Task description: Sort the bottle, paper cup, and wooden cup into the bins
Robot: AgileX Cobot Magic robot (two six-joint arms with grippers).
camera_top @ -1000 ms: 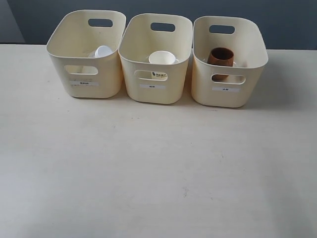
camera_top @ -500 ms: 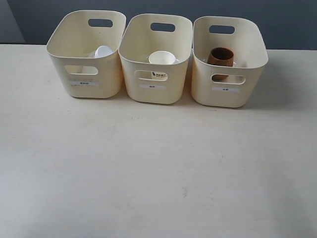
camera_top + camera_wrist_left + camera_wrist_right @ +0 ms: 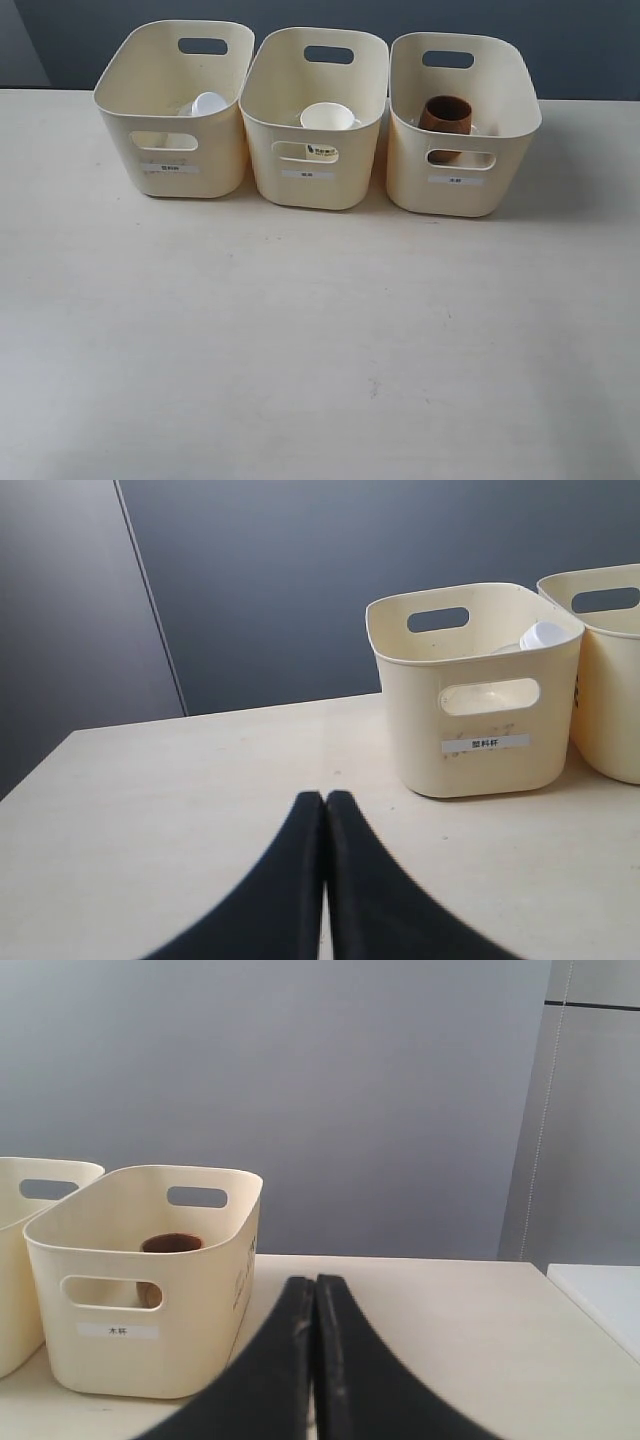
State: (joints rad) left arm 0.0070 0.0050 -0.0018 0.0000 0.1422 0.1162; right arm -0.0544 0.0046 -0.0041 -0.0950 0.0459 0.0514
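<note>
3 bins (image 3: 330, 192) (side by side) block the far edge; table (image 3: 320, 350) in front lies open.

At the back of the surface (image 3: 320, 340) the bins (image 3: 355, 165) stand in one row, side by side. The bottle (image 3: 208, 103) is in the left bin (image 3: 220, 160), the paper cup (image 3: 326, 117) in the middle bin (image 3: 270, 175), and the wooden cup (image 3: 445, 113) in the right bin (image 3: 410, 180). My left claw (image 3: 325, 802) and my right claw (image 3: 315, 1285) are before this row, apart from it.

No visible change since before.
</note>
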